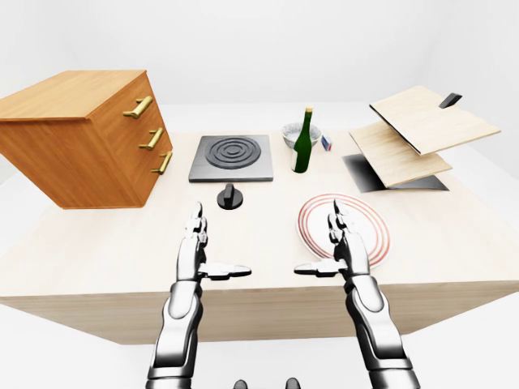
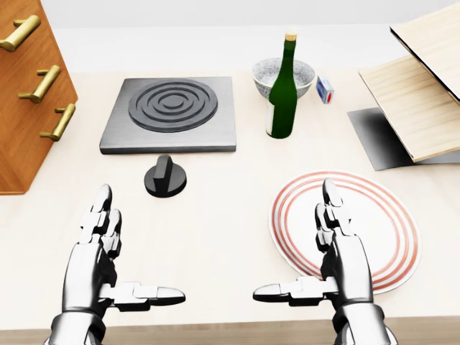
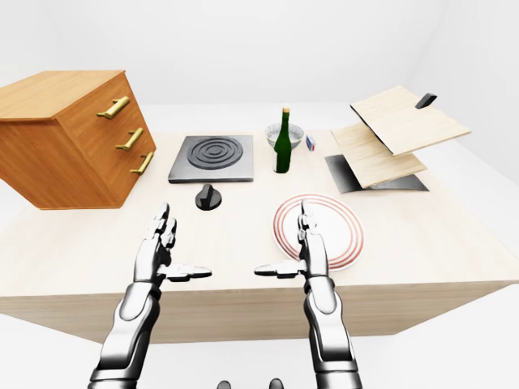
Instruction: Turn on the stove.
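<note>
a: stove sitting mid-table in left-eye view, knob just below it. left hand and right hand hovering splayed, gripping nothing.

b: head view: green bottle standing near; a wide reach is risking tipping it. plate lying under the right hand.

a: right-eye view: pale wooden table filling a blank white room.
</note>
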You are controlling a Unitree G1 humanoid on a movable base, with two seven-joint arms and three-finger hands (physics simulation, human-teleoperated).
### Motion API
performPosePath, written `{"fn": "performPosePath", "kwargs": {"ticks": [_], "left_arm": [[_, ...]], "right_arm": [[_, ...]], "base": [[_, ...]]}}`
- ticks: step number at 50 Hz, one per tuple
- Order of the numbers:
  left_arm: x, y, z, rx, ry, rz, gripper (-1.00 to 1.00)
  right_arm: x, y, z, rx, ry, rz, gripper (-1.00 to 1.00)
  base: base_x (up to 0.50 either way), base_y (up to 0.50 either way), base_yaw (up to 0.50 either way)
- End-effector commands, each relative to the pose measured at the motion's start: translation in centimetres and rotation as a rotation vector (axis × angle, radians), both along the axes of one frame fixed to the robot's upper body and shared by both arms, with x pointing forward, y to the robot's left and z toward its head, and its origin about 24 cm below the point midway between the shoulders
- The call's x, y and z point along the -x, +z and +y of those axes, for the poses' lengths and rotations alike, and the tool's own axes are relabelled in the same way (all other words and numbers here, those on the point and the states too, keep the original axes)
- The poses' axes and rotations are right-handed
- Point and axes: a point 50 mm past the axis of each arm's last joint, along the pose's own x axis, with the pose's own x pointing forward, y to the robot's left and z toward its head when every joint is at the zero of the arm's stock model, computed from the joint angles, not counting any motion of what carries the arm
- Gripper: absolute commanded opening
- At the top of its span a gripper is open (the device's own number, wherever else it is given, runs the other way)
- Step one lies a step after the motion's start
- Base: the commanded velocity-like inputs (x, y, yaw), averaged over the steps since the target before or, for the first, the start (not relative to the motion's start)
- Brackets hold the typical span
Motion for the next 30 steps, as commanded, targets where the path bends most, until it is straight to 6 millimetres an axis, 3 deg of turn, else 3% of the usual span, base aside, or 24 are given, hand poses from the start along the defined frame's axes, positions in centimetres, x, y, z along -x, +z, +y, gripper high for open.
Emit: {"fn": "performPosePath", "kwargs": {"ticks": [1, 30], "left_arm": [[0.07, -0.09, 0.56, -0.002, -0.009, -0.001, 1.0], [0.16, -0.08, 0.46, 0.001, -0.018, 0.002, 1.0]], "right_arm": [[0.41, 0.42, -0.55, -0.023, 0.029, -0.015, 1.0], [0.27, 0.45, -0.7, -0.041, 0.063, -0.016, 1.0]], "base": [[0.0, 0.0, 0.0], [0.0, 0.0, 0.0]]}}
